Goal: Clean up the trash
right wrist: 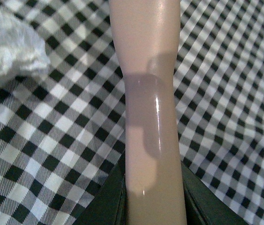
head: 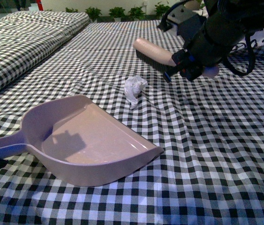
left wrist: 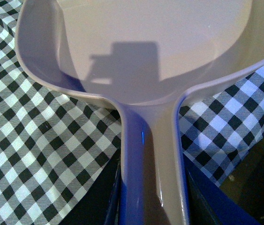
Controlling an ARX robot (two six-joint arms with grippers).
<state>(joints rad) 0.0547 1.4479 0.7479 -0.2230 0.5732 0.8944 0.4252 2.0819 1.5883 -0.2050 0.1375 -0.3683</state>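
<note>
While both pincers stay mostly hidden, left clamps dustpan [head: 90, 140] handle, right clamps brush [head: 154, 52], tissue [head: 135, 89] between.

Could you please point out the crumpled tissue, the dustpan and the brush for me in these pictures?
crumpled tissue [head: 135, 89], front view, middle of the white wad.
dustpan [head: 122, 157], front view, bare floor of the pan near its lip.
brush [head: 153, 50], front view, the pinkish back above the dark bristles.

Black-and-white checked cloth [head: 207, 154] covers the whole surface, a bit wrinkled. Second checked-covered bed or cushion [head: 24, 37] at left, separated by a seam. Row of green potted plants [head: 118, 12] along the far edge. Red post [head: 39, 4] top left. Lighting even, soft shadows.
</note>
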